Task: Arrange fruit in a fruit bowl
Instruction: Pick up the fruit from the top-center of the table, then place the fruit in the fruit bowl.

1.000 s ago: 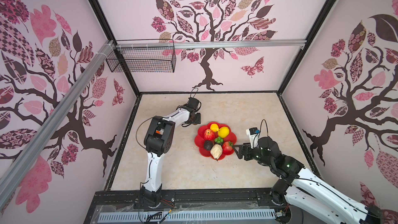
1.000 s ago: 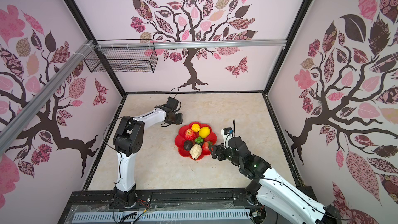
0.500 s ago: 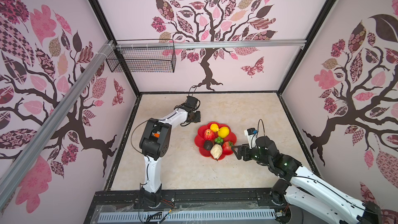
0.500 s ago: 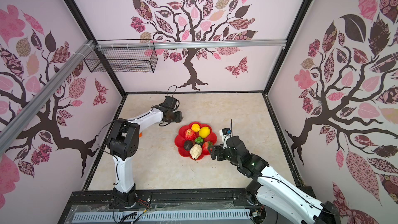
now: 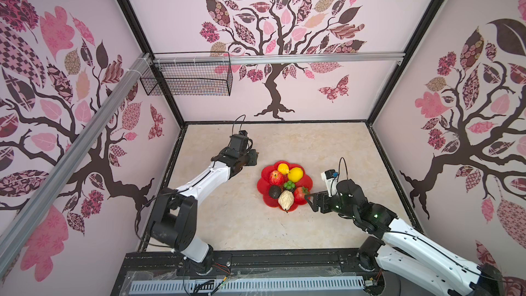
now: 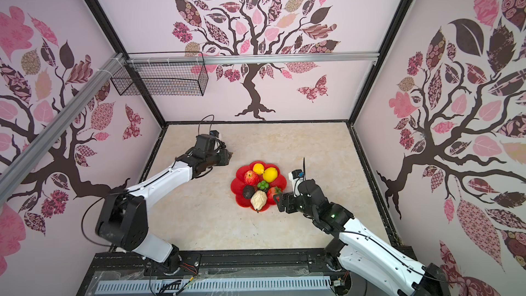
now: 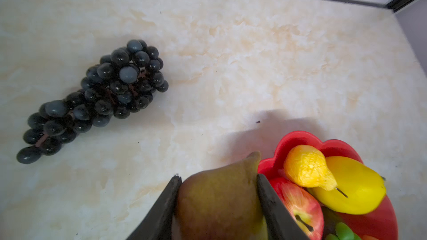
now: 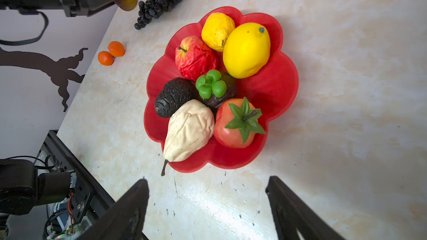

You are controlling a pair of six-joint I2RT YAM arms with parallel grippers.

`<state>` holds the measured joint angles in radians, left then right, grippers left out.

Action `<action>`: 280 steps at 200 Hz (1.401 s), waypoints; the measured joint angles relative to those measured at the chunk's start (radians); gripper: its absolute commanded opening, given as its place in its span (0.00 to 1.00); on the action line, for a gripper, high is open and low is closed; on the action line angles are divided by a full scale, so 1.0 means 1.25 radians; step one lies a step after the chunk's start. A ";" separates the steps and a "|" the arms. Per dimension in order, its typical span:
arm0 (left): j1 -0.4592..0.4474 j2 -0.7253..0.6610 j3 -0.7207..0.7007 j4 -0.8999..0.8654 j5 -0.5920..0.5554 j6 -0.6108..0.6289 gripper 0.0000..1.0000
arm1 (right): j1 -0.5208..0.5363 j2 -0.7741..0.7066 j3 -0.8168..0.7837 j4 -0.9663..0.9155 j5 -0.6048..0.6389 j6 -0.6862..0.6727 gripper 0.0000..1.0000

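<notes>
1. A black wire basket (image 5: 187, 81) hangs from a silver rail (image 5: 313, 58) on the back wall.
2. Tree decals (image 5: 274, 95) with pink and brown leaves cover the walls; a butterfly (image 5: 333, 89) sits beside the back trunk.
3. The cream marbled surface (image 5: 299, 143) shows dark specks.

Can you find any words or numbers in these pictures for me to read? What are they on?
No words or numbers can be read.
Small dark marks on the white camera block at the right arm's wrist: too small to read.
The fruit bowl and tree-patterned walls show no writing.
</notes>
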<state>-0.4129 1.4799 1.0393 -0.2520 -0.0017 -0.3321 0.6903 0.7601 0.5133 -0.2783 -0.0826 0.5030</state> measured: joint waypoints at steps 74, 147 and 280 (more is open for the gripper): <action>-0.191 -0.267 -0.287 0.256 0.078 0.064 0.43 | 0.001 0.036 0.047 0.016 -0.060 0.023 0.83; -0.237 -0.356 -0.407 0.387 0.185 0.084 0.43 | 0.038 0.084 0.071 0.065 -0.106 0.067 0.82; -0.318 -0.348 -0.464 0.462 0.299 0.129 0.43 | 0.070 0.145 0.123 0.179 -0.211 0.147 0.74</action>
<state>-0.8108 1.0447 0.4599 0.3260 0.3717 -0.1707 0.7773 0.9417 0.6666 -0.0544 -0.3466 0.6868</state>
